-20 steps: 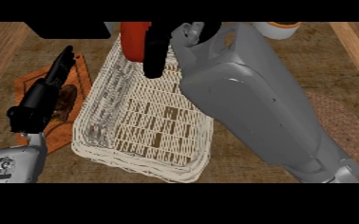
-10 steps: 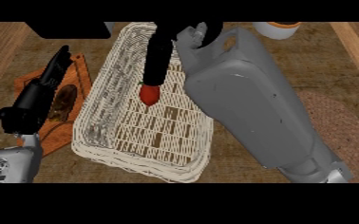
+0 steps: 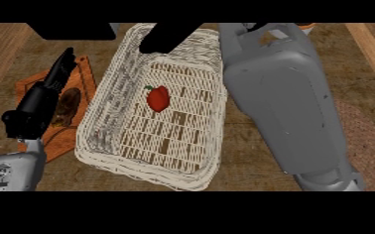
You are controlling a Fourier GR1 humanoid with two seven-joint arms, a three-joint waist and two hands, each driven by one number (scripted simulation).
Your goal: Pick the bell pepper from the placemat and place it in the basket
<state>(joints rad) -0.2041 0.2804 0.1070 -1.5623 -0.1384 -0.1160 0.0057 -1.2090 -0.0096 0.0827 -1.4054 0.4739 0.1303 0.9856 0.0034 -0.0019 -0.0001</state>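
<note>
The red bell pepper (image 3: 157, 98) lies on the floor of the white wicker basket (image 3: 102, 114), left of its middle, with nothing touching it. My right hand (image 3: 170, 33) hovers over the basket's far rim, fingers straight and pointing down-left, open and apart from the pepper. Its grey forearm (image 3: 282, 94) runs along the basket's right side. At the left, my left hand (image 3: 42, 101) rests open with fingers up, above the orange-brown wooden board.
A dark brown object lies on the board beside my left hand. A black block (image 3: 73, 30) sits at the far left, beyond the basket. A brown textured mat (image 3: 359, 124) lies at the right edge, past the right forearm.
My right hand lowered the pepper into the basket, let it go, and pulled back toward the far rim. The pepper now lies loose inside. The left hand has barely moved.
</note>
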